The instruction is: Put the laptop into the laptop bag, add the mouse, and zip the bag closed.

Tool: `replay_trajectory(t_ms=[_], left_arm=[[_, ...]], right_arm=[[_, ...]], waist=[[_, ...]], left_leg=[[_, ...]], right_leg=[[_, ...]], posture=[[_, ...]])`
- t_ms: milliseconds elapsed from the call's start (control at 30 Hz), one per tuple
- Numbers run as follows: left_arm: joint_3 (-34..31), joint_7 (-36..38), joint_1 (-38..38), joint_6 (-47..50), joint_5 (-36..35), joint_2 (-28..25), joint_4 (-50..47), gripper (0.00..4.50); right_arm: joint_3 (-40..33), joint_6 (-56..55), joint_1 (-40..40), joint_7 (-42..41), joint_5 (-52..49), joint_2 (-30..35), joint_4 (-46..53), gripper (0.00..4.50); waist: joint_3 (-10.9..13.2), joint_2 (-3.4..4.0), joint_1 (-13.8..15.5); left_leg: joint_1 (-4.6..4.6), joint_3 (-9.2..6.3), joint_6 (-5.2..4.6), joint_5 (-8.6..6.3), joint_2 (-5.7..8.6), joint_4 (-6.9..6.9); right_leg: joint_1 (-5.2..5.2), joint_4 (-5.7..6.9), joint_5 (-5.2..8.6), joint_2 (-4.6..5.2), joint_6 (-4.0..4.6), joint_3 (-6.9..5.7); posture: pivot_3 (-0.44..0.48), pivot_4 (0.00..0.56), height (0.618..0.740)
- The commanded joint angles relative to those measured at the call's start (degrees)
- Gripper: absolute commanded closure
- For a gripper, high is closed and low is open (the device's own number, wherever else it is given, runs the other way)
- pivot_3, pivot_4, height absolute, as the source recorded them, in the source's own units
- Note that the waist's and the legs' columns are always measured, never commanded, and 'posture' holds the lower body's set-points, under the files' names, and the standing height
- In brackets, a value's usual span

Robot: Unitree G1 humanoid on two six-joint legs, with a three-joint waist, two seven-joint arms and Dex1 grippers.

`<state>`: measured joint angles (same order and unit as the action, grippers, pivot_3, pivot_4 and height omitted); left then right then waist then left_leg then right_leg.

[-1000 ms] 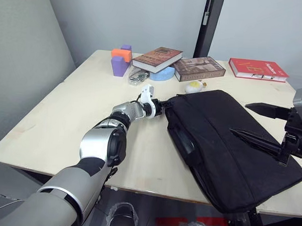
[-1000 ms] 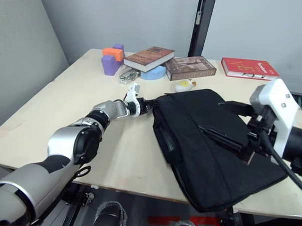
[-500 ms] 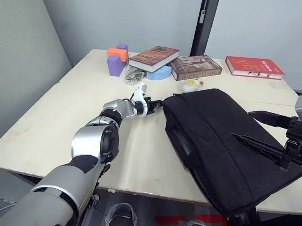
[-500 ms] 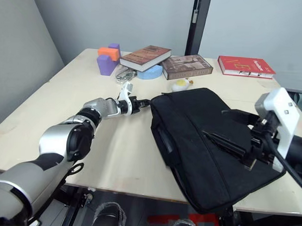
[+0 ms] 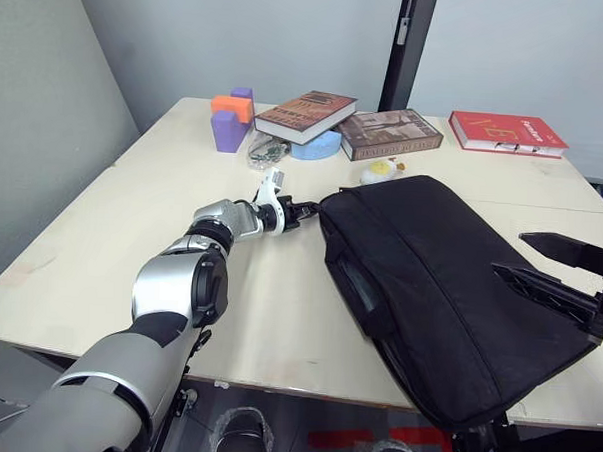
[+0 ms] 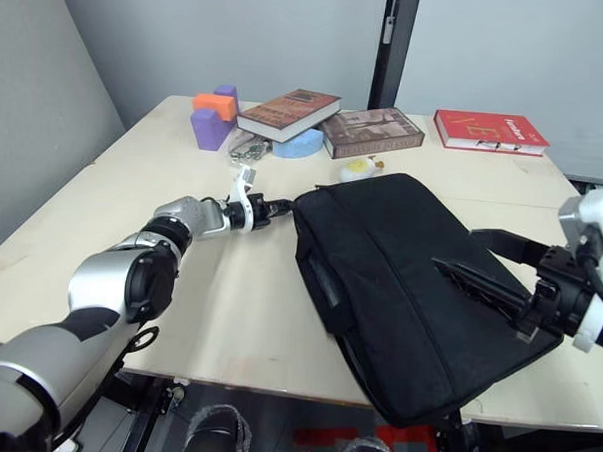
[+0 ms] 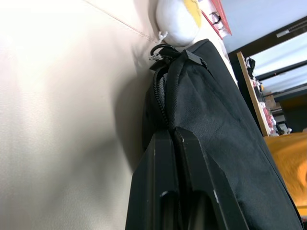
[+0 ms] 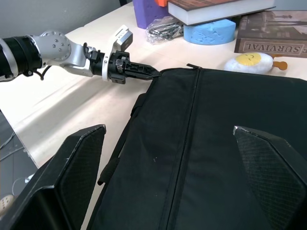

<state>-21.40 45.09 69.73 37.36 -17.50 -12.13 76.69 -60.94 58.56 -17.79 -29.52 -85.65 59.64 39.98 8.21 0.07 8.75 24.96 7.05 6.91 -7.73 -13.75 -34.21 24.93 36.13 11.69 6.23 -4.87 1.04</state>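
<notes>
**Zipping under way at the bag's corner; laptop and mouse seemingly inside already**

The laptop bag lies flat on the tabletop, its flap down and its body looking full. I see no laptop and no mouse lying out, so my reading is that both are already packed, though the closed fabric hides them and I cannot confirm it.

The left jaws are pressed together right at the bag's far-left corner, where the zipper track runs straight ahead of them. In the left wrist view the two fingers meet at that edge with no gap. Whether they pinch the zipper pull or only the fabric seam cannot be told. A small metal ring sits further ahead of them at the corner, just short of a white-and-yellow plush toy.

The right jaws are spread wide, hovering over the right side of the bag, the dark panel spanning the space between their two pads. They touch nothing that I can see.

Judged from this, packing is finished and the last step, closing the zipper, is in hand. How much of the track is already shut is unclear. Books and foam blocks stand well beyond the left jaws, out of the way.
</notes>
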Motion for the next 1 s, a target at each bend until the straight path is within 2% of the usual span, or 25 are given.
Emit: replay_trajectory(t_ms=[33,100,133,200,400,633,1000], left_arm=[[1.74,2.91,-0.64,0.80,1.10,-0.64,-2.34,4.47],[2.48,4.17,-0.79,0.40,1.37,-0.64,-2.58,4.47],[2.46,4.71,-0.76,0.23,1.09,-0.56,-2.72,4.02],[2.30,4.62,-0.72,0.16,0.68,-0.46,-2.82,3.62],[2.53,4.18,-0.68,-0.30,0.91,-0.13,-3.00,1.45],[0.33,-2.40,-0.98,-0.78,-0.38,0.49,-1.93,1.45],[-1.50,-6.70,-0.60,-2.80,-0.70,5.87,-0.80,1.45]], right_arm=[[-0.98,-1.91,1.12,-0.12,-2.49,1.49,1.32,0.00],[-0.16,-2.41,2.05,0.51,-4.27,2.36,1.28,0.00],[0.57,-3.22,3.32,1.19,-6.07,3.13,1.06,0.00],[1.73,-4.23,5.34,3.23,-8.67,4.73,0.27,0.00],[3.49,-4.21,7.54,5.60,-8.00,7.29,0.20,0.00],[3.53,-4.07,7.93,5.01,-8.73,7.37,0.62,0.00],[3.06,-3.61,8.17,6.18,-9.42,7.98,1.58,0.00]], waist=[[0.00,0.00,-0.02],[0.00,0.00,0.05],[0.00,0.00,0.13],[0.01,0.04,0.17],[0.01,0.04,0.71],[0.01,0.04,0.72],[0.01,0.04,0.98]], left_leg=[[0.00,0.00,0.00,0.00,0.00,0.01],[0.00,0.00,0.00,0.00,0.00,0.02],[0.00,0.00,0.00,0.00,0.00,0.01],[-0.02,-0.01,-0.01,0.00,0.00,-0.02],[0.04,-0.04,-0.06,0.01,0.04,-0.08],[0.04,-0.05,-0.08,0.01,0.06,-0.09],[0.04,-0.06,-0.12,0.01,0.09,-0.12]], right_leg=[[0.00,0.00,0.00,0.00,0.00,0.00],[0.00,0.00,0.00,0.00,-0.01,0.00],[0.00,0.00,0.00,0.00,-0.01,-0.01],[-0.03,0.00,-0.01,0.01,-0.01,0.00],[-0.04,0.00,-0.03,0.05,-0.03,-0.02],[-0.04,0.00,-0.03,0.07,-0.04,-0.03],[-0.06,0.01,-0.03,0.10,-0.04,-0.03]], posture=[[0.000,0.150,0.725],[0.000,0.150,0.725],[0.000,0.150,0.725],[0.000,0.150,0.725],[0.000,0.150,0.725],[0.000,0.150,0.725],[0.000,0.150,0.725]])
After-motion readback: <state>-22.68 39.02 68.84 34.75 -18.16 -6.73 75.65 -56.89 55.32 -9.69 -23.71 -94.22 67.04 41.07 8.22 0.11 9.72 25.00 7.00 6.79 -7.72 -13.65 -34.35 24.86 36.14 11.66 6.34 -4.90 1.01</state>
